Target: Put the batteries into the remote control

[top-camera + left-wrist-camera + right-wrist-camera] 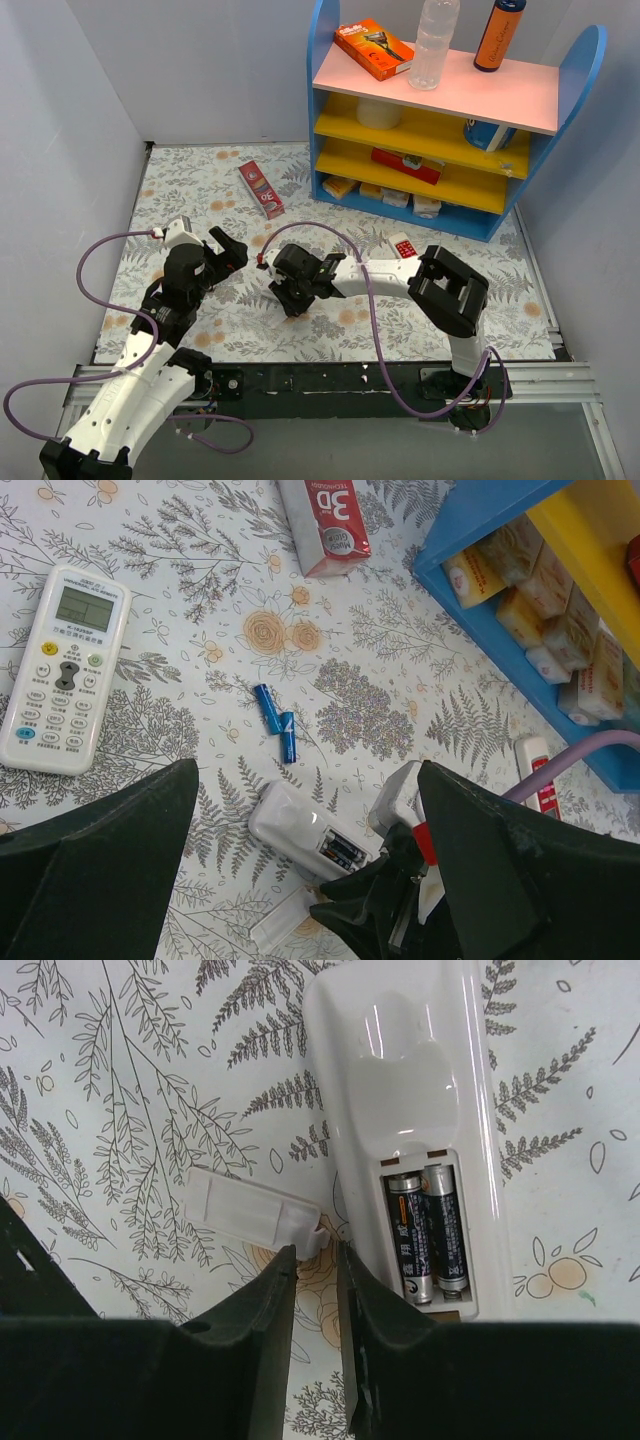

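Evidently 2 batteries [425,1225] fill the remote control [410,1060] bay; cover [245,1210] just beside it, at right jaws' narrowed tips, grip uncertain; left jaws spread.

Your table wears a flower-printed cloth [200,180]. Take the face-down remote [300,830] as your mark. Its loose cover [255,1210] lies just beside it. Seen from the left wrist, two blue batteries [288,737] lie nearly end to end near its upper side, with a red toothpaste box [325,520] well beyond them. A screened white remote [65,670] lies well off to its left. The blue shelf [470,228] stands to its right, with what looks like a small red-faced remote [403,245] between.
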You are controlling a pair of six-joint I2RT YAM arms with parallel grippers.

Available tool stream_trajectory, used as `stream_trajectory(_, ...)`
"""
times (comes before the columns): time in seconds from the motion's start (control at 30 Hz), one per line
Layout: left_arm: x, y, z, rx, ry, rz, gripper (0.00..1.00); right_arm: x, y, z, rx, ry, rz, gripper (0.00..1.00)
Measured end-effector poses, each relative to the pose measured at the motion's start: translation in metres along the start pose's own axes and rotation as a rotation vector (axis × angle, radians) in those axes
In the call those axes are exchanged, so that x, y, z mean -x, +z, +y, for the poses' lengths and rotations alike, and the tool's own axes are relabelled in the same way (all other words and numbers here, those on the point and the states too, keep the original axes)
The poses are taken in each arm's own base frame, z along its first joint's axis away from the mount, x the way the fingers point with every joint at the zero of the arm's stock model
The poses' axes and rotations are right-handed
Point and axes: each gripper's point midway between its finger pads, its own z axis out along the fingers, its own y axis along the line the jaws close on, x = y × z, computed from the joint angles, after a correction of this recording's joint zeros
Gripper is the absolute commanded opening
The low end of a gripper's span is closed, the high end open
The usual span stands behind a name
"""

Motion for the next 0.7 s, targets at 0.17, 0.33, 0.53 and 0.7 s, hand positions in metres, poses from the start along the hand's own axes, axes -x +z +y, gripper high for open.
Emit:
stream_trajectory(0.17,0.0003,0.0001,-0.0001,0.000,-0.001,-0.002,0.93,0.0045,0.0026,0.0000,-0.005,0.001,-0.007,0.31)
stream_trajectory(0.33,0.0006,0.0002,-0.0002,-0.001,-0.001,-0.003,0.93,0.0053,0.0040,0.0015,-0.003,-0.002,-0.007,0.22)
stream_trajectory(0.53,0.0007,0.0002,-0.0006,-0.002,-0.001,-0.003,0.93,0.0088,0.0067,0.0018,-0.002,-0.004,-0.013,0.01)
stream_trajectory(0.7,0.0004,0.0001,-0.0017,-0.008,-0.001,-0.001,0.94,0.0098,0.0052,0.0013,-0.004,-0.013,-0.020,0.01)
